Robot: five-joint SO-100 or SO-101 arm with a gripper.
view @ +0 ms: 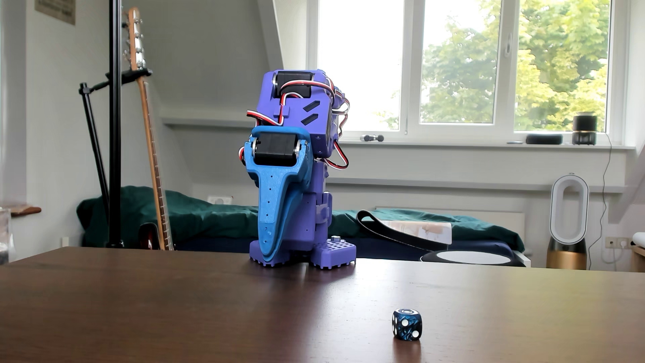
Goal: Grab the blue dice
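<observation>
The blue dice (407, 324) is a small dark blue marbled cube with white pips. It sits alone on the dark wooden table (174, 307), near the front and right of centre. The purple and blue arm (296, 115) stands folded at the table's far edge. Its gripper (271, 257) points straight down beside the base. The light blue finger (275, 209) lies flat against the other blue one with no gap showing and nothing between them. The dice lies well in front of the gripper and to its right, far from it.
The arm's purple base (333, 254) is clamped at the table's back edge. Behind the table are a black stand pole (114, 139), a guitar (150, 157), a green-covered bed (195, 213) and a white fan (569, 209). Nothing but the dice lies on the table in front of the arm.
</observation>
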